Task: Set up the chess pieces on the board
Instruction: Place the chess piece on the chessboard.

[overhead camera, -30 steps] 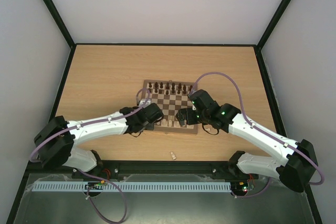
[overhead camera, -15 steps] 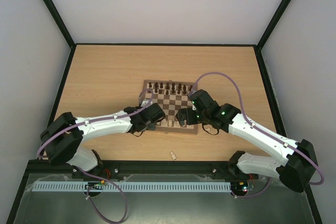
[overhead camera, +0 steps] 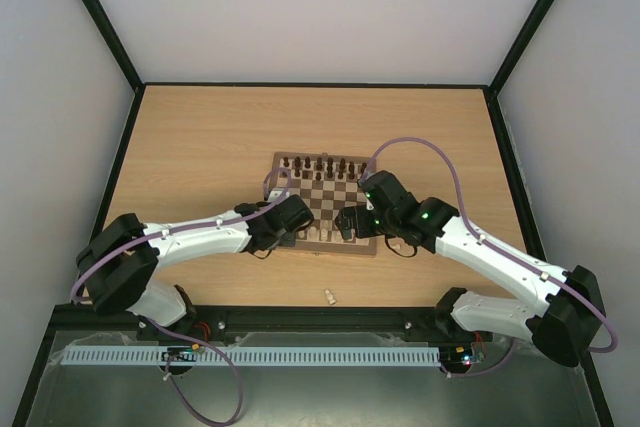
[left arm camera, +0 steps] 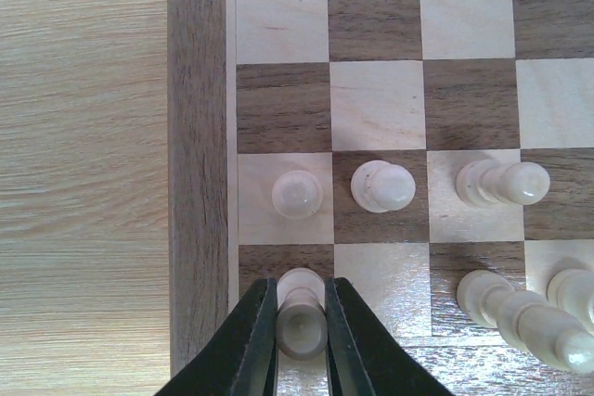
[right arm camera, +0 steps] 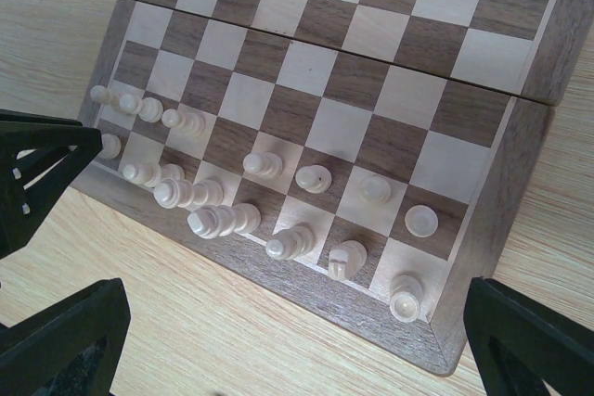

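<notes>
Left gripper (left arm camera: 302, 290) pinches a pale piece (left arm camera: 302, 320), seemingly upright.

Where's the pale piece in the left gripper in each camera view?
Top external: hidden under the left gripper at the board's near-left corner.
Left wrist: pale piece bottom centre, clamped between the jaws.
Right wrist: probably the piece at the far left edge, against the black gripper tip.
Shared landmark: the board's near-left corner.

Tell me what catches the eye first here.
The left gripper is shut on a pale chess piece at the board's near-left corner square. The right gripper hangs wide open above the near pale rows. One stray pale piece lies on the table near the arm bases.
</notes>
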Robot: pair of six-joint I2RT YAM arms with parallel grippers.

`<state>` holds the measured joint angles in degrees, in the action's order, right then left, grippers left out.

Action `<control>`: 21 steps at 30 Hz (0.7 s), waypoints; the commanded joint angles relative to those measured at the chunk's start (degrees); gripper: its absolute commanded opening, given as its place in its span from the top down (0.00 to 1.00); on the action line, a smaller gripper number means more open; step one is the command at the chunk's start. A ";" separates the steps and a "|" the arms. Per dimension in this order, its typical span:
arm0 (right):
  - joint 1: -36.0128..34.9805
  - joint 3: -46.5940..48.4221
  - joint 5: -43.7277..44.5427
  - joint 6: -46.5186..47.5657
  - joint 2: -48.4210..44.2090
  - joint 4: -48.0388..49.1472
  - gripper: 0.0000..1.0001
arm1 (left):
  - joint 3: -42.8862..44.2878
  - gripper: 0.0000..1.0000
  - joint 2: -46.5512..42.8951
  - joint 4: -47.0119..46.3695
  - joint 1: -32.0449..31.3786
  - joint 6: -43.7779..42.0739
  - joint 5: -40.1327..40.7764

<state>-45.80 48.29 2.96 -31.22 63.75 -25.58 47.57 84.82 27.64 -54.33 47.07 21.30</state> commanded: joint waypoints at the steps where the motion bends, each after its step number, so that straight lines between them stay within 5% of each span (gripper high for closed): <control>1: 0.18 -0.74 -0.33 0.64 -0.38 -0.52 0.01 | -1.47 0.85 0.32 0.48 0.32 0.02 0.83; 21: 0.13 -0.83 -0.75 0.72 0.06 -0.39 0.01 | -1.22 0.70 -1.17 1.54 -0.18 0.65 1.58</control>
<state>-45.80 48.23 2.76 -31.22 63.75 -25.54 46.44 84.82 27.99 -54.33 47.42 22.09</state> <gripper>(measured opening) 0.992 0.296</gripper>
